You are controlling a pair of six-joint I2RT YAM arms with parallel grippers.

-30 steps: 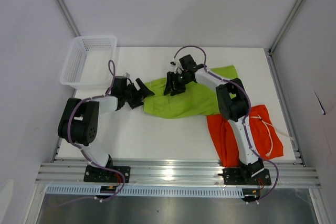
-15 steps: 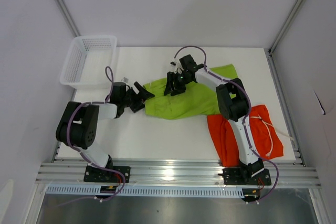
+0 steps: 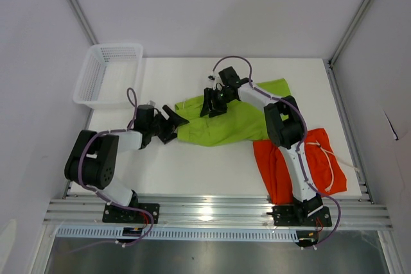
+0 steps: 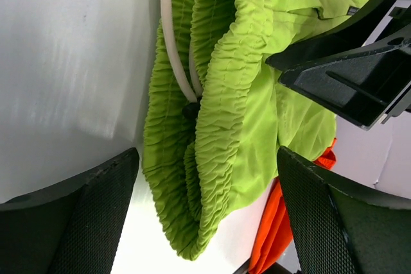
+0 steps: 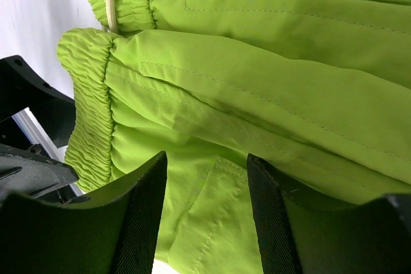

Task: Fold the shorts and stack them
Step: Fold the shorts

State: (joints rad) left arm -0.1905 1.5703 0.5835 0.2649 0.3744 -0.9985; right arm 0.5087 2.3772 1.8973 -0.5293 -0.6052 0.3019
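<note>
**Shorts fold: left claw [image 3: 174,120] easing back from the green shorts [image 3: 225,125]**

Drawn back a touch toward its own base over the last second, elbow sinking lower, jaws narrowing only slightly. Spread wide and empty now, with no cloth between the fingers [image 4: 90,222]. Straight ahead of that claw, just past the tips: the gathered waistband [image 4: 221,94] of the green shorts, bunched in two ridges on the table [image 4: 70,43], white drawstring [image 4: 168,43] running along the left-hand ridge. Close, yet seemingly not touching.

No shift at the right claw [image 3: 214,108]. Parked on the same spot of the green shorts, jaws half spread, pads [image 5: 138,222] down on either side of a flat, seamed panel. No pinch of cloth to be seen. Waistband just ahead and to the left of it, the left claw's fingers beyond.

Orange shorts [image 3: 300,162]: well behind the right claw, down by that arm's base, crumpled and not yet folded. Basket [image 3: 109,75] off beyond the left claw, apart from both pairs.

Meaning for the task, as a judgement only: waistband end left free, green shorts lying long and at best part folded. Probably a re-aim for a fresh grasp rather than a finished fold. Stacking a long way off.
</note>
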